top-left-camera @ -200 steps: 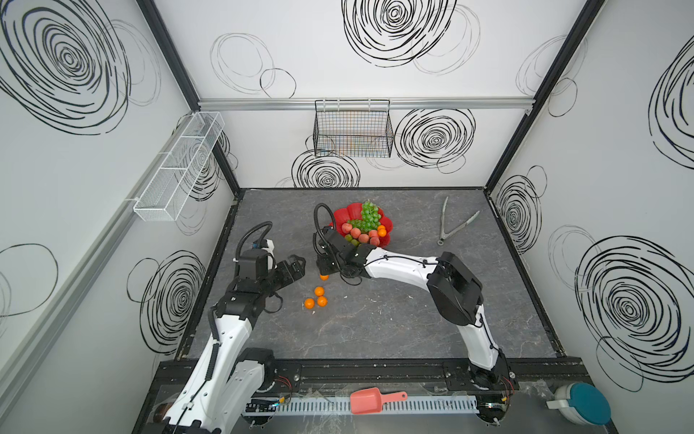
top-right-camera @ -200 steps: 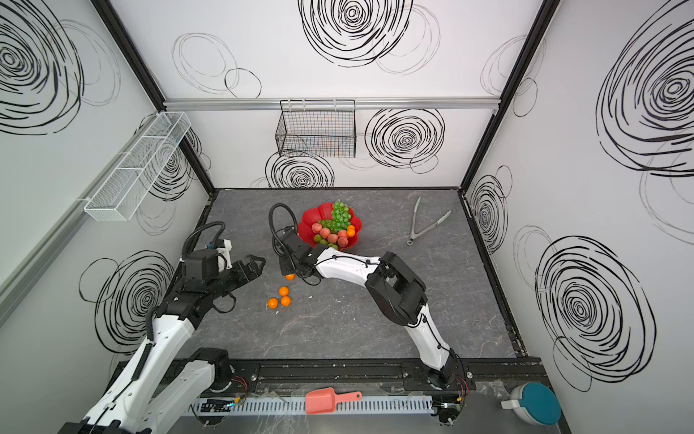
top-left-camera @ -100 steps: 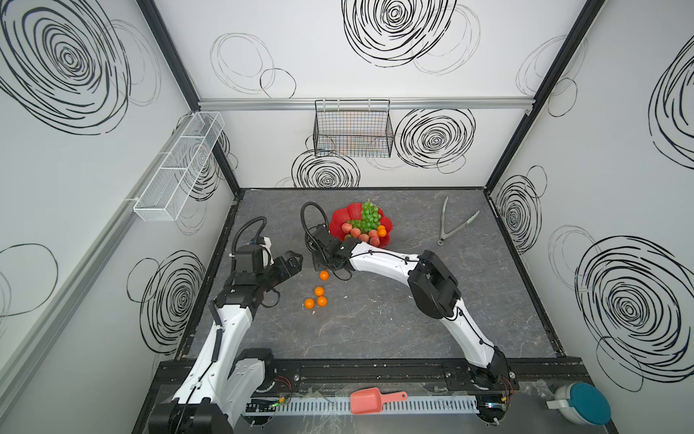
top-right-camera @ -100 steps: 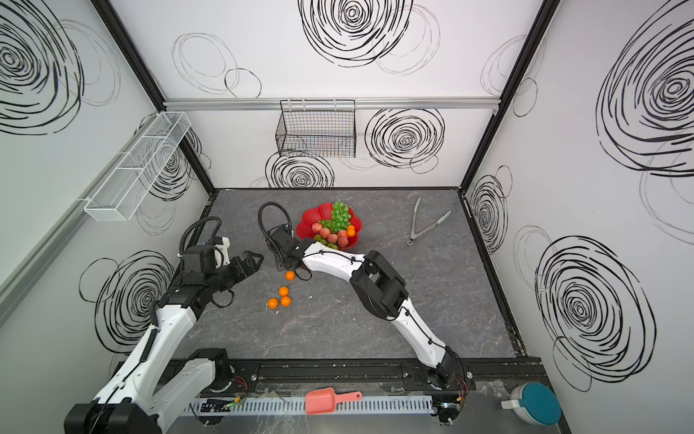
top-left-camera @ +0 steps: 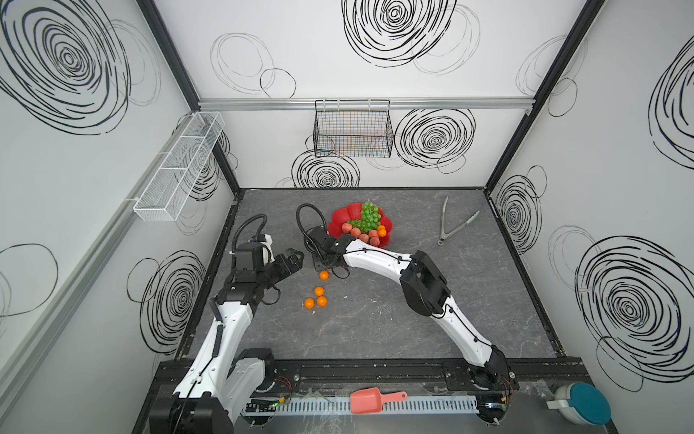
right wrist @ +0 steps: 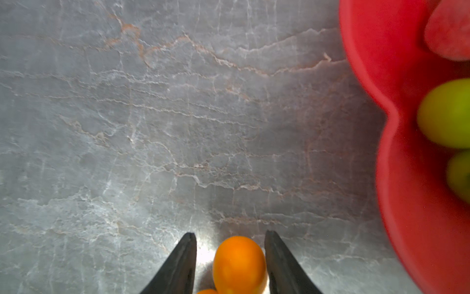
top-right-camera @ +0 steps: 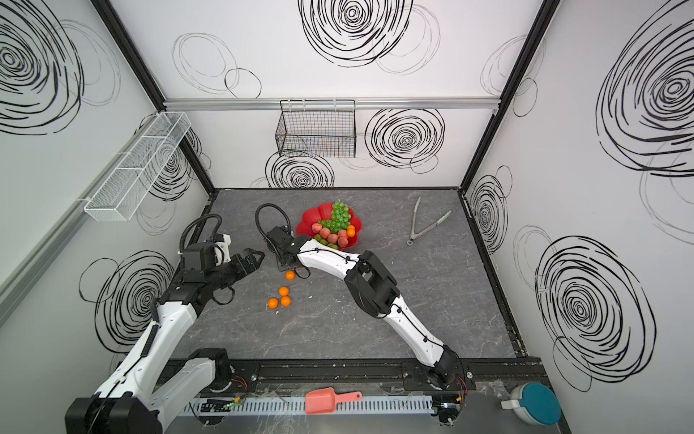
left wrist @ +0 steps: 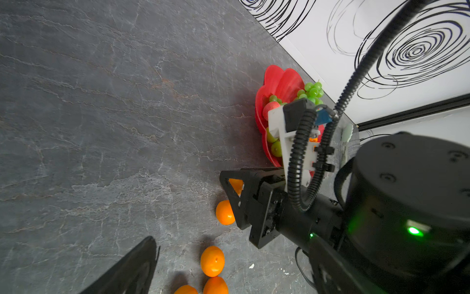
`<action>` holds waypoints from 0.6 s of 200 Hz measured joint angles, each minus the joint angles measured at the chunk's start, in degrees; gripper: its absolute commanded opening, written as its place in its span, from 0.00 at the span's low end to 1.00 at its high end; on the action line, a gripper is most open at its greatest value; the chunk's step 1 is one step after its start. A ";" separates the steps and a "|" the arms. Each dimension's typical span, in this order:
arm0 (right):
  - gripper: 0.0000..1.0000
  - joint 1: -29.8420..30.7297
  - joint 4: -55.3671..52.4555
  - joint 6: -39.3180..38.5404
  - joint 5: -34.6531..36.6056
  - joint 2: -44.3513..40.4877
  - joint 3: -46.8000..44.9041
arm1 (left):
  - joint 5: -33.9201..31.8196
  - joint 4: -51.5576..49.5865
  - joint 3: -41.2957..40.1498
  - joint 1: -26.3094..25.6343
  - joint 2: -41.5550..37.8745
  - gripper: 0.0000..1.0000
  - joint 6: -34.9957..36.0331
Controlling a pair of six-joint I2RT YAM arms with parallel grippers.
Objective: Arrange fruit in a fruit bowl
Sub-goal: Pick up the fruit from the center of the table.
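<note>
The red fruit bowl [top-left-camera: 340, 221] [top-right-camera: 310, 220] stands at the back of the table and holds green grapes [top-left-camera: 370, 216], peaches [top-left-camera: 347, 227], pears [right wrist: 445, 113] and a tangerine [top-left-camera: 382, 232]. My right gripper [top-left-camera: 321, 265] [right wrist: 230, 235] hovers just left of the bowl's front, open above a tangerine [right wrist: 239, 262]. Several loose tangerines lie on the table: one [top-left-camera: 323, 275] right under that gripper and three [top-left-camera: 319, 290] a little nearer. My left gripper [top-left-camera: 296, 257] [left wrist: 232, 264] is open, to the left of the loose tangerines and empty.
Metal tongs [top-left-camera: 452, 225] lie at the back right. A black wire basket [top-left-camera: 353, 129] hangs on the back wall and a white mesh rack [top-left-camera: 180, 165] on the left wall. A pink scoop [top-left-camera: 375, 400] and a teal-lidded container [top-left-camera: 580, 404] sit past the front rail.
The right arm's elbow has swung to the left while its gripper stays by the bowl's front left. The left gripper has drifted slightly toward the back. The loose tangerines have not moved.
</note>
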 measured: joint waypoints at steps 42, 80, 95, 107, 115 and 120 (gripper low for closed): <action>0.47 -0.04 -1.53 0.00 0.00 0.59 0.00 | 0.07 0.00 0.00 0.00 0.00 0.96 0.00; 0.44 -0.07 -2.29 0.02 -0.02 0.90 0.00 | 0.07 0.00 0.00 0.00 -0.02 0.96 0.00; 0.43 -0.09 -2.38 0.02 -0.02 1.01 0.00 | 0.07 0.00 0.00 0.00 0.00 0.96 0.00; 0.42 -0.09 -2.43 0.02 -0.02 1.03 0.02 | 0.09 0.00 0.00 0.00 -0.02 0.96 -0.02; 0.42 -0.09 -2.45 0.02 -0.02 1.03 0.02 | 0.09 0.00 0.00 0.00 -0.02 0.96 -0.02; 0.42 -0.11 -2.45 0.04 -0.02 1.03 0.02 | 0.09 0.00 0.00 0.00 -0.02 0.96 -0.02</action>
